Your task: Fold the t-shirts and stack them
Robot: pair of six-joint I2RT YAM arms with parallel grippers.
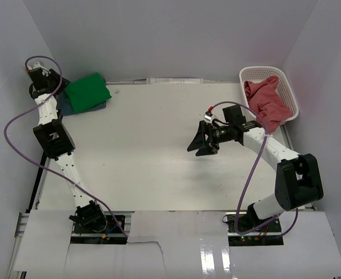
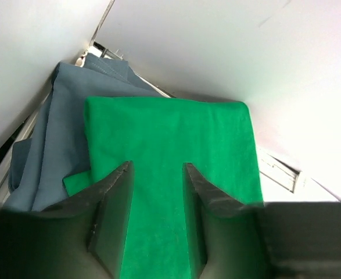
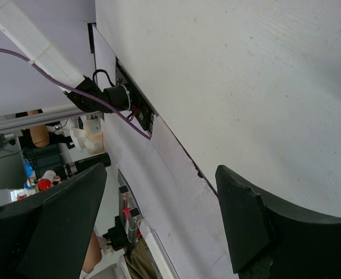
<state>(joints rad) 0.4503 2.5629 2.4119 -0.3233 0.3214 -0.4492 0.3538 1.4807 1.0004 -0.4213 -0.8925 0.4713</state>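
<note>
A folded bright green t-shirt (image 1: 88,92) lies at the table's far left corner on top of a slate blue t-shirt (image 1: 65,106). Both also show in the left wrist view, the green one (image 2: 170,139) over the blue one (image 2: 54,133). My left gripper (image 2: 157,168) hangs just above the green shirt, jaws open and empty. A pinkish red t-shirt (image 1: 267,100) lies crumpled in the white lattice basket (image 1: 290,93) at the far right. My right gripper (image 1: 197,145) is open and empty above the middle of the table, left of the basket.
White walls close in the table on the left, back and right. The left arm's base (image 1: 89,216) and the right arm's base (image 1: 251,224) sit at the near edge. A purple cable (image 1: 248,174) loops beside the right arm.
</note>
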